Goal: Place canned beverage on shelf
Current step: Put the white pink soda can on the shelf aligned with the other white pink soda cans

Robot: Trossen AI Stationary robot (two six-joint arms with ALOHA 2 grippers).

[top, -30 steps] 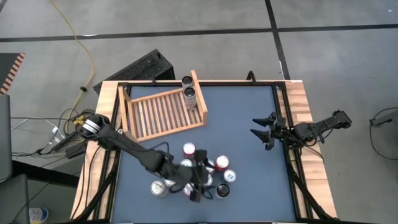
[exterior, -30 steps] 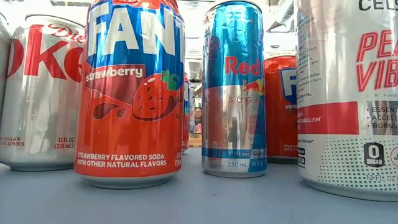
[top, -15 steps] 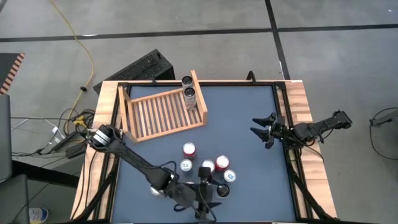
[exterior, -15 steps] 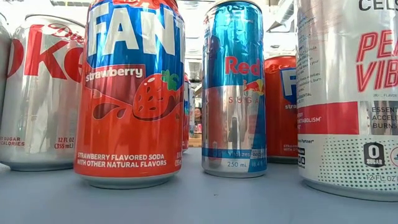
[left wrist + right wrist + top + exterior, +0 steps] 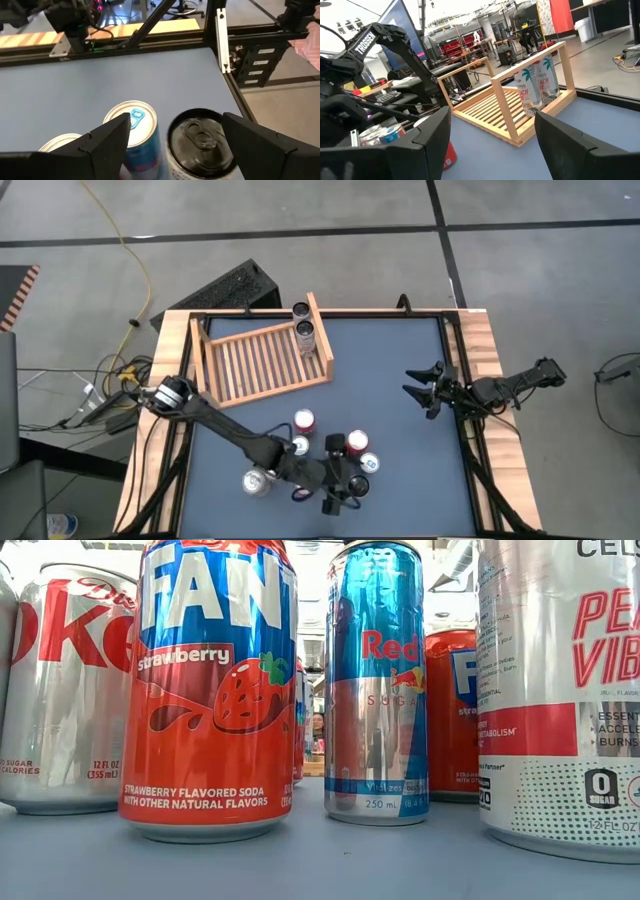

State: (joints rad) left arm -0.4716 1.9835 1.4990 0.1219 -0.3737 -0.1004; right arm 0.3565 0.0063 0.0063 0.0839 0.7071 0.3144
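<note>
From above, the shelf (image 5: 262,361) lies at the table's far left corner with two cans (image 5: 304,332) standing at its right end, while the left gripper (image 5: 338,488) hovers open over the cluster of cans (image 5: 355,444) well in front of the shelf and the right gripper (image 5: 424,390) waits open, far to the shelf's right. At table height, a blue can (image 5: 377,685) stands between a red strawberry soda can (image 5: 212,688) and a white can (image 5: 560,690). The left wrist camera shows its spread fingers (image 5: 102,145) flanking the blue can (image 5: 134,131) and a black-topped can (image 5: 201,143), and the right wrist camera looks at the shelf (image 5: 512,102) holding its two cans (image 5: 536,86).
</note>
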